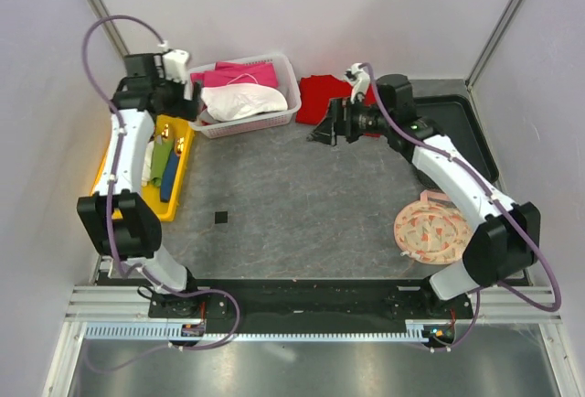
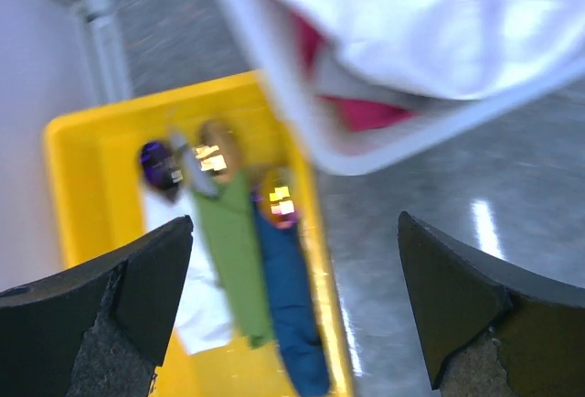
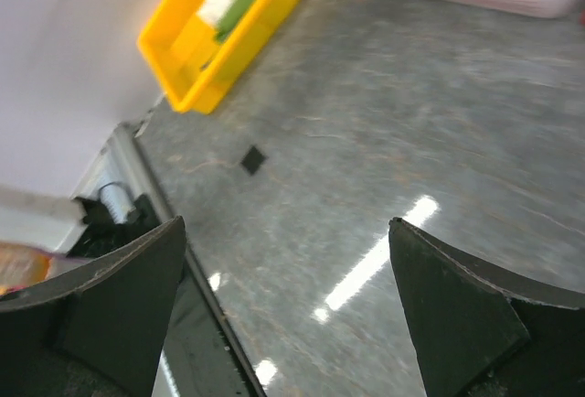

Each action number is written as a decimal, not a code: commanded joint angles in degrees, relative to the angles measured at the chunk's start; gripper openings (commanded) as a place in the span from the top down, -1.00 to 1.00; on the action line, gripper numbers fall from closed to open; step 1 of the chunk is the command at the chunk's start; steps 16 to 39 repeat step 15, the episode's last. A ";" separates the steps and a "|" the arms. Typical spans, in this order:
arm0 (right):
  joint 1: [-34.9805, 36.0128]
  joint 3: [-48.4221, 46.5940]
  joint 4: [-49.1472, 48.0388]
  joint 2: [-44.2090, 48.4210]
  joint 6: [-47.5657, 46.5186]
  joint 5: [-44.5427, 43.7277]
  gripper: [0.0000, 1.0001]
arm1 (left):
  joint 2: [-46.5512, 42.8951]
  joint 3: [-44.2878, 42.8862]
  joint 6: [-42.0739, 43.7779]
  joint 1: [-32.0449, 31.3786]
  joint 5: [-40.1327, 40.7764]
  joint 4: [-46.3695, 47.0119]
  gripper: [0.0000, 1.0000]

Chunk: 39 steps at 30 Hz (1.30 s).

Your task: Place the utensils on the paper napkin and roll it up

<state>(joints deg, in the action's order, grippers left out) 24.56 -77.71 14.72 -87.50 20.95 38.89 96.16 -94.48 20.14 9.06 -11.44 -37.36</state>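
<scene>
The utensils lie side by side in a yellow tray [image 1: 174,198] at the far left: a green-wrapped one [image 2: 233,251], a blue-wrapped one [image 2: 292,305] and a purple-ended one [image 2: 160,164], the first two with shiny gold ends. They also show in the top view [image 1: 165,164]. A white piece [image 2: 196,310] lies beside them; I cannot tell whether it is the paper napkin. No spread napkin shows. My left gripper [image 1: 181,97] [image 2: 294,223] is open and empty above the tray's far end. My right gripper [image 1: 322,132] [image 3: 285,228] is open and empty above the bare table.
A white basket [image 1: 291,81] at the back holds a pink cloth and a white fabric bundle [image 1: 242,101]. A red cloth [image 1: 320,95] lies to its right. A black tray [image 1: 452,113] sits at the far right, a round patterned mat [image 1: 430,232] at the near right. A small black square [image 1: 220,218] lies on the table.
</scene>
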 commanded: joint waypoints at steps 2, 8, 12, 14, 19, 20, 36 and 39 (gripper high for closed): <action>-4.34 0.53 9.62 6.37 -7.23 -11.37 -0.96 | -6.50 1.64 -6.41 -11.40 1.33 -8.34 -0.99; -6.97 11.67 12.53 11.82 -12.59 -21.48 -0.96 | -10.20 13.67 -10.90 -20.13 2.12 -8.34 -0.99; -7.42 17.32 12.00 15.51 -14.88 -23.86 -0.96 | -12.83 20.99 -13.19 -20.22 -1.47 -6.50 -0.99; -7.68 18.64 12.09 17.27 -16.02 -25.44 -0.96 | -14.59 22.75 -13.81 -20.13 -1.83 -5.97 -1.00; -8.03 18.65 12.26 17.63 -16.38 -25.88 -0.96 | -15.03 22.76 -13.90 -20.13 -1.57 -5.97 -0.99; -8.03 18.65 12.26 17.63 -16.38 -25.88 -0.96 | -15.03 22.76 -13.90 -20.13 -1.57 -5.97 -0.99; -8.03 18.65 12.26 17.63 -16.38 -25.88 -0.96 | -15.03 22.76 -13.90 -20.13 -1.57 -5.97 -0.99; -8.03 18.65 12.26 17.63 -16.38 -25.88 -0.96 | -15.03 22.76 -13.90 -20.13 -1.57 -5.97 -0.99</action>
